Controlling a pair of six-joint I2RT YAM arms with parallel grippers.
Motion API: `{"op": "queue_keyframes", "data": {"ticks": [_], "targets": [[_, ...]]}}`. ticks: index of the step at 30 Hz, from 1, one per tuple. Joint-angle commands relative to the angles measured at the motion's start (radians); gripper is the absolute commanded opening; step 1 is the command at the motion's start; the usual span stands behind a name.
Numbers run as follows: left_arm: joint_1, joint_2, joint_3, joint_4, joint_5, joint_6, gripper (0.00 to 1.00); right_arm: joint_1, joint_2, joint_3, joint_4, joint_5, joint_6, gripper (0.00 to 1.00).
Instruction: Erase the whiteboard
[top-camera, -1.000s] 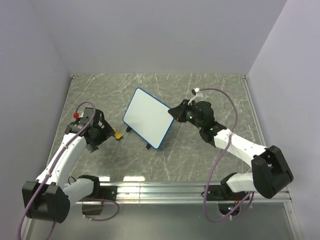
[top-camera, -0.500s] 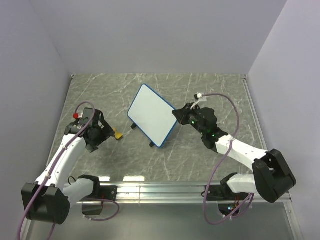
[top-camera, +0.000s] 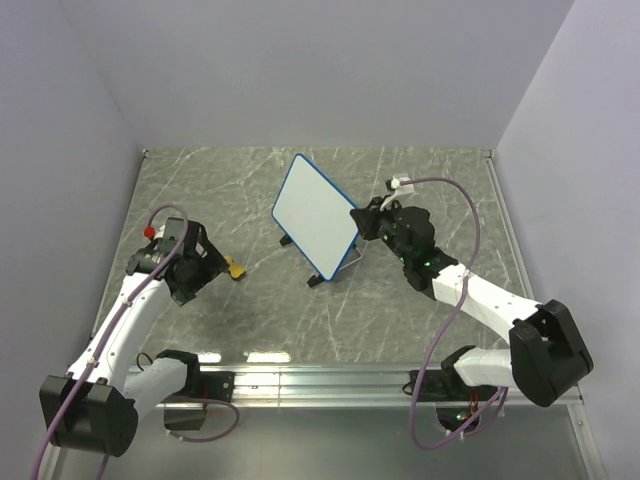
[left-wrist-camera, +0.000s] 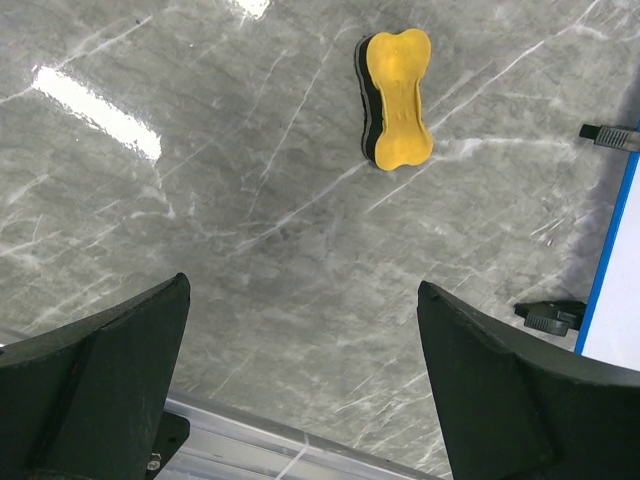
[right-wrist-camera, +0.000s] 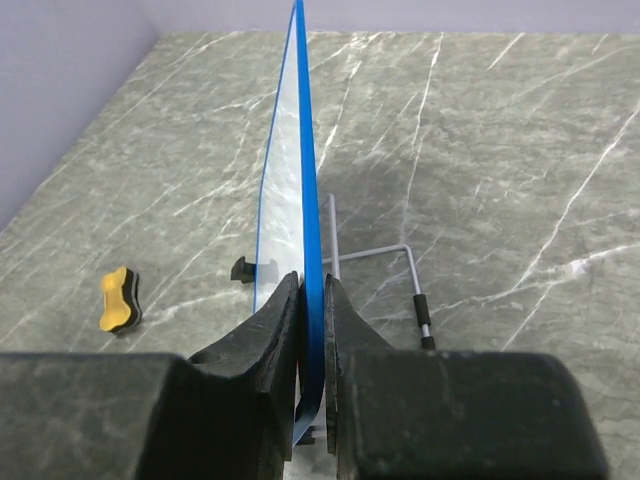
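We see the whiteboard (right-wrist-camera: 285, 190) edge-on and upright, its blue rim pinched between the jaws of our right gripper (right-wrist-camera: 311, 290). A yellow eraser (right-wrist-camera: 118, 298) lies well apart on the marbled surface (right-wrist-camera: 500, 150) to the left. A wire stand (right-wrist-camera: 413, 280) sits just right of the board.

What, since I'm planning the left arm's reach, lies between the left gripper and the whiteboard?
Only the yellow eraser lies between the left gripper and the whiteboard, seen in the top view and the left wrist view.

You'll see a small yellow eraser (top-camera: 234, 268) with a dark lower layer lying flat on the grey marbled table (top-camera: 430, 175), toward its left side. Pale walls (top-camera: 300, 70) stand around the table.
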Motion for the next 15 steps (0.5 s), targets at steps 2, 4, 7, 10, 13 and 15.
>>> {"op": "queue_keyframes", "data": {"ticks": [2,4,7,10,13,15], "targets": [[-0.013,-0.021,0.002,-0.017,-0.026,-0.018,0.99,-0.019,-0.02,-0.073,-0.067,0.16,-0.105,0.0],[-0.019,-0.019,0.003,-0.02,-0.032,-0.021,0.99,-0.013,-0.044,-0.119,-0.054,0.182,-0.083,0.0],[-0.027,-0.019,0.005,-0.02,-0.037,-0.026,0.99,-0.005,-0.081,-0.174,-0.05,0.197,-0.054,0.0],[-0.038,-0.016,0.005,-0.02,-0.042,-0.03,0.99,0.001,-0.113,-0.214,-0.059,0.206,-0.022,0.0],[-0.046,-0.01,0.003,-0.02,-0.046,-0.035,0.99,0.004,-0.152,-0.246,-0.062,0.21,0.003,0.0],[-0.05,-0.009,0.005,-0.019,-0.049,-0.038,0.99,0.007,-0.17,-0.261,-0.07,0.216,0.018,0.0]]}}
